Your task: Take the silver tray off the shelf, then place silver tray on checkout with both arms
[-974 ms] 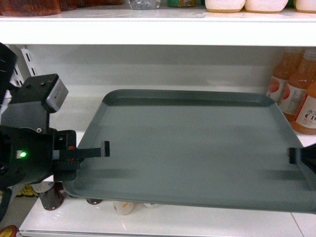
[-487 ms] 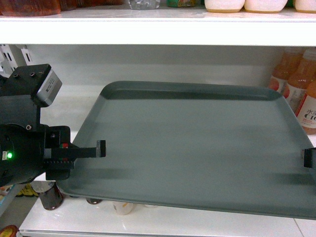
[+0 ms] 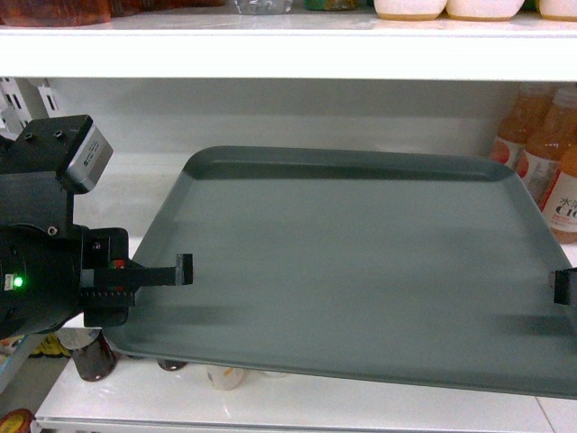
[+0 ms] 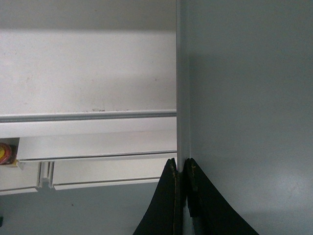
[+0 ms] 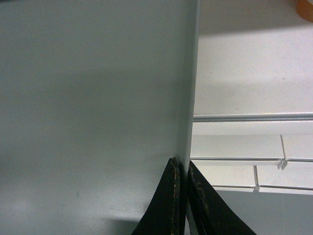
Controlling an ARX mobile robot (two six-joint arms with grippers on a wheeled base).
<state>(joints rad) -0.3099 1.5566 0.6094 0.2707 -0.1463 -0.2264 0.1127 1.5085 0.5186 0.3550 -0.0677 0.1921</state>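
The silver tray [image 3: 352, 262], a large matte grey-green rectangle with a low rim, hangs level in front of the white shelf [image 3: 135, 189], its near edge out past the shelf's front. My left gripper [image 3: 171, 275] is shut on the tray's left rim. My right gripper [image 3: 563, 287] is shut on the right rim at the frame edge. In the left wrist view the gripper [image 4: 182, 169] pinches the tray [image 4: 249, 98] edge over the shelf board [image 4: 88, 73]. The right wrist view shows that gripper [image 5: 184, 169] clamped on the tray [image 5: 93, 98] rim. The checkout is out of view.
Orange drink bottles [image 3: 550, 171] stand on the shelf close to the tray's far right corner. An upper shelf board [image 3: 270, 54] carrying containers runs just above. Dark jars [image 3: 90, 356] stand on a lower board below the tray's left corner.
Over the last second the tray came up and toward the camera with both grippers still shut on it, and the left arm shifted left. In the last half second almost nothing moved.
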